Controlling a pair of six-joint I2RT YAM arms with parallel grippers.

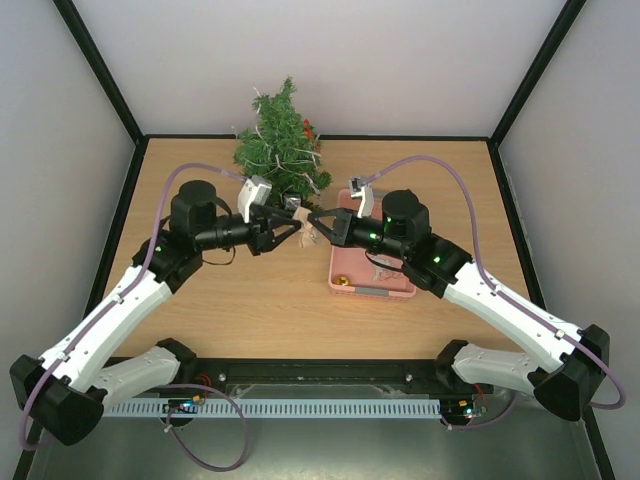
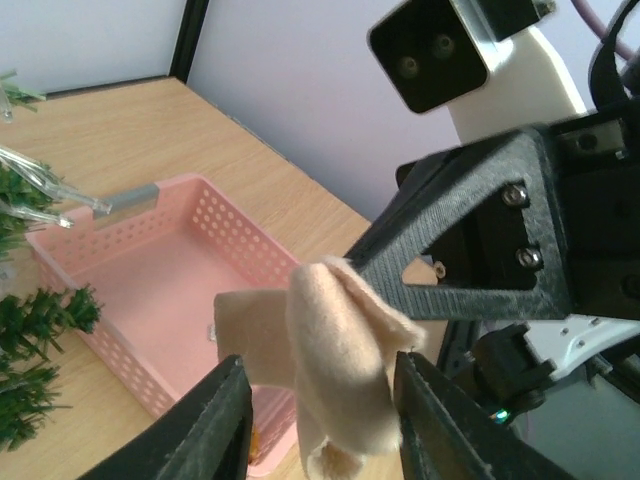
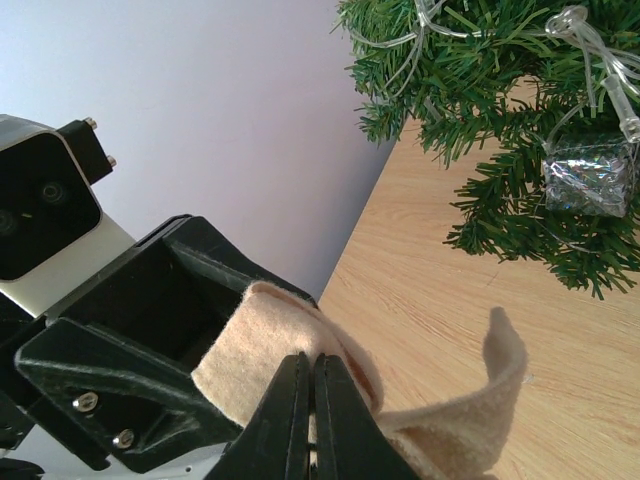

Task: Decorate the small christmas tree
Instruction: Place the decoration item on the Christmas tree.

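Observation:
The small christmas tree [image 1: 280, 145] stands at the back of the table, left of centre; its branches also show in the right wrist view [image 3: 500, 120]. A beige felt ornament [image 1: 300, 218] hangs in the air in front of it, between both arms. My right gripper [image 3: 312, 365] is shut on a fold of this felt ornament [image 3: 250, 340]. My left gripper [image 2: 325, 400] stands open round the ornament [image 2: 340, 350] from the other side. One of its fingers brushes the fabric and a gap shows at the other. The two grippers meet tip to tip [image 1: 300, 232].
A pink plastic basket [image 1: 372, 291] lies under my right arm, with a small gold item [image 1: 343, 280] in it. The tree carries a clear light string [image 3: 590, 50], a silver gift box [image 3: 590, 175] and a red ornament [image 1: 310, 128]. Walls close the table on three sides.

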